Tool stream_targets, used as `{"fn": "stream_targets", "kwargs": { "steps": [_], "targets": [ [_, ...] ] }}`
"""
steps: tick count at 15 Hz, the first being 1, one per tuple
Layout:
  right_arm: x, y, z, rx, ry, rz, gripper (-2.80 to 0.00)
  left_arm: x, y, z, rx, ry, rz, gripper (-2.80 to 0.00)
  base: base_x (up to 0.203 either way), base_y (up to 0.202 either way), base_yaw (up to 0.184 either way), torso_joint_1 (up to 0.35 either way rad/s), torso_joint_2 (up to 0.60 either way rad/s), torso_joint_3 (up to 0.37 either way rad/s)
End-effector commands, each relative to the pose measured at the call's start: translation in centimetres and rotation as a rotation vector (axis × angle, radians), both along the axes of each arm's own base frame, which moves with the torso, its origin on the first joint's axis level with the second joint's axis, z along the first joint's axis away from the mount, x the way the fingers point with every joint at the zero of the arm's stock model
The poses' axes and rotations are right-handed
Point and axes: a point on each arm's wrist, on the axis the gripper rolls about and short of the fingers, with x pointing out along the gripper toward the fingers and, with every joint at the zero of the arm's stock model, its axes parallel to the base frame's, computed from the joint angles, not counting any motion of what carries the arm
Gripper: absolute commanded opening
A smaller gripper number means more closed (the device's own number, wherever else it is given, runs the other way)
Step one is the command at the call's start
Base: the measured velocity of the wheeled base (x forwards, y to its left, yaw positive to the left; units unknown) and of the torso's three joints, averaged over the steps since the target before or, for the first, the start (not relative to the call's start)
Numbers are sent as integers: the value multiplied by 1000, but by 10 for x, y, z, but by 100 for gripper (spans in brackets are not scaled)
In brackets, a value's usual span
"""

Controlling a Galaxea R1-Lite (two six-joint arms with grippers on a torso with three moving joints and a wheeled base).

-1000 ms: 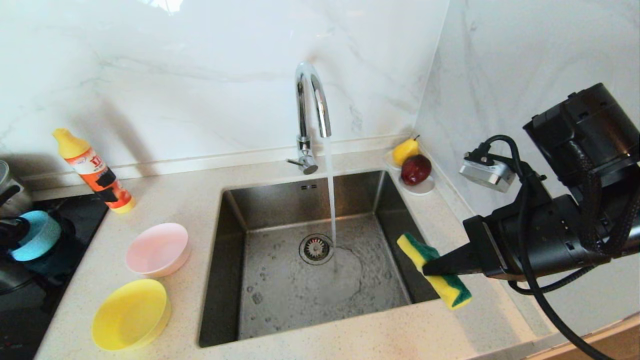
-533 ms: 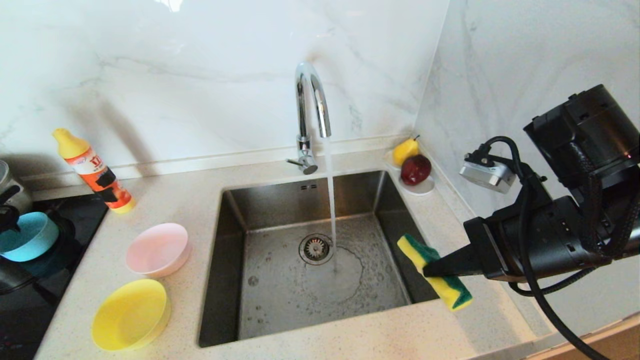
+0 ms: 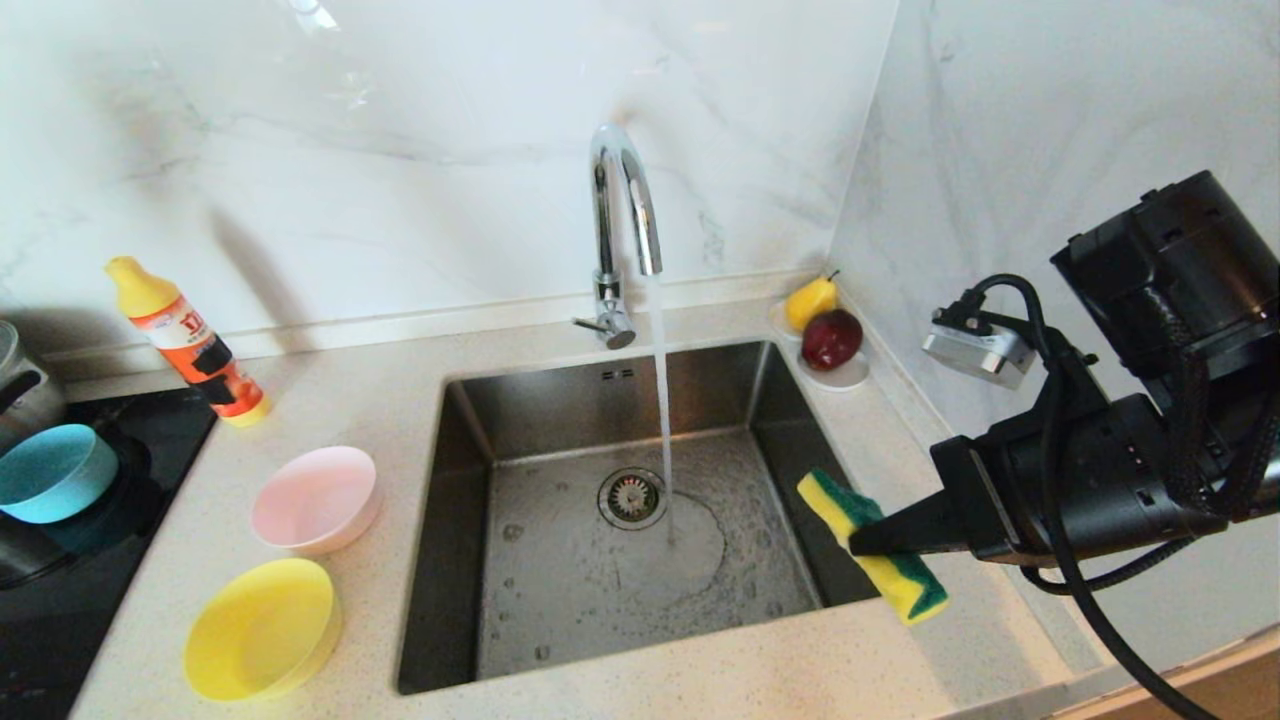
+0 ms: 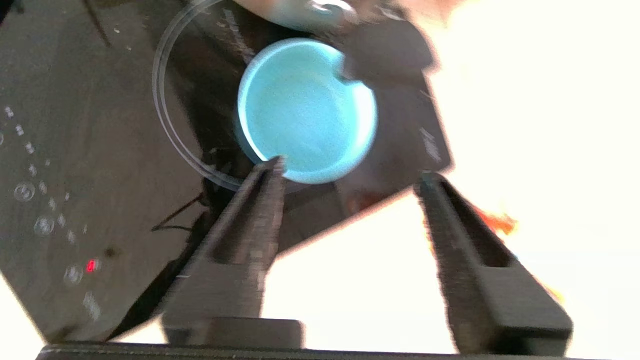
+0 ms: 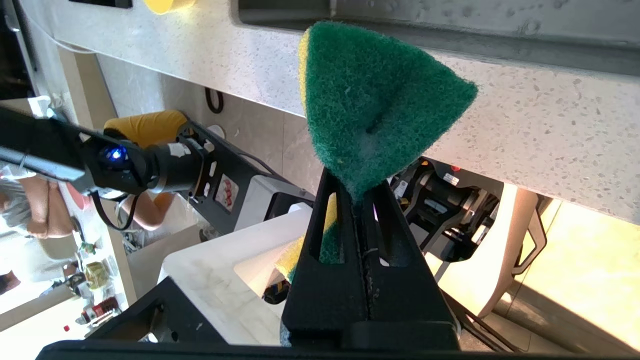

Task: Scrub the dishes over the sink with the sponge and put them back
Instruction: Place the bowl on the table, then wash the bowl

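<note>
The light blue bowl (image 3: pixel 50 472) (image 4: pixel 306 111) stands upright on the black cooktop at the far left. My left gripper (image 4: pixel 351 170) is open, drawn back from the bowl with nothing between its fingers; it is outside the head view. The pink bowl (image 3: pixel 315 498) and the yellow bowl (image 3: pixel 260 628) sit on the counter left of the sink (image 3: pixel 560 590). My right gripper (image 3: pixel 862 540) (image 5: pixel 356 192) is shut on the sponge (image 3: pixel 835 503) (image 5: pixel 380 95) and holds it tilted over the sink's right rim. Water runs from the faucet (image 3: pixel 620 200) into the basin.
An orange detergent bottle (image 3: pixel 185 340) leans at the back left. A white saucer (image 3: pixel 850 378) with a pear and an apple sits in the back right corner. A steel pot (image 3: pixel 15 385) stands on the cooktop (image 3: pixel 100 560) behind the blue bowl. A marble wall closes the right side.
My left gripper let go of the blue bowl on the cooktop, opened and pulled back out of the head view. The right arm and sponge stayed put.
</note>
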Motion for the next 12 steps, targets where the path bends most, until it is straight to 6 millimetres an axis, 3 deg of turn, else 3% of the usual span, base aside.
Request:
{"fn": "stream_targets", "kwargs": {
  "steps": [1,4,6,10,12],
  "targets": [
    [2,-3,-3,-6,15,-14,-280,-26,-26,38,46,-65,-48,-280,0,0,0,0,0,0],
    [1,-3,-2,-2,9,-14,-280,-54,-64,65,103,-30,-202,-280,0,0,0,0,0,0],
    [3,-2,-4,-6,15,-16,-280,-68,-101,77,147,10,-330,-280,0,0,0,0,0,0],
    [2,-4,-3,-5,14,-24,-280,-84,-177,50,162,164,-727,-280,0,0,0,0,0,0],
    [1,-5,-5,-7,20,-25,-280,-82,-198,31,135,224,-856,-280,0,0,0,0,0,0]
  ]
}}
